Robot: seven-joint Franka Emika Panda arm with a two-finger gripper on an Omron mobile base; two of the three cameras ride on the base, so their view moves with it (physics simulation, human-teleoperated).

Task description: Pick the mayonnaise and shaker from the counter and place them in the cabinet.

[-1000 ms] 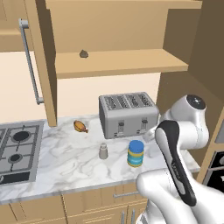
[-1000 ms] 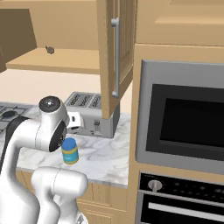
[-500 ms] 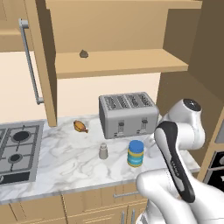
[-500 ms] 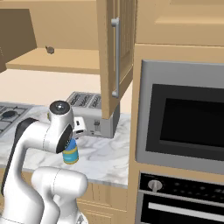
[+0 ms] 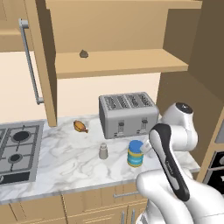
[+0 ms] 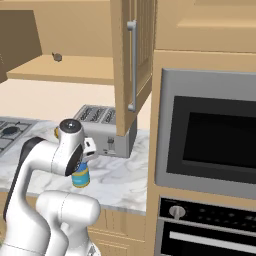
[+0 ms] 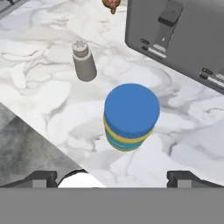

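The mayonnaise (image 7: 131,116), a short jar with a blue lid and a blue-and-yellow label, stands upright on the marble counter (image 7: 39,87). In the hand view my gripper (image 7: 113,179) is open above it, one fingertip (image 7: 41,178) on each side of the jar and apart from it. The jar also appears in the base views as mayonnaise (image 5: 135,154) (image 6: 80,176), partly behind my arm. The slim grey shaker (image 5: 103,151) (image 7: 83,61) stands upright to the jar's left. The cabinet (image 5: 118,61) hangs open above, its door handle (image 5: 30,61) at the left.
A silver toaster (image 5: 127,114) stands just behind the jar. A small brown food item (image 5: 80,126) lies left of the toaster. A gas hob (image 5: 17,148) is at the counter's left end. A dark lump (image 5: 83,54) sits on the cabinet shelf. A built-in oven (image 6: 210,135) is at the right.
My arm has swung forward and toward the jar, bringing the hand over the mayonnaise. The jaws have stayed open. Jar and shaker have not moved.
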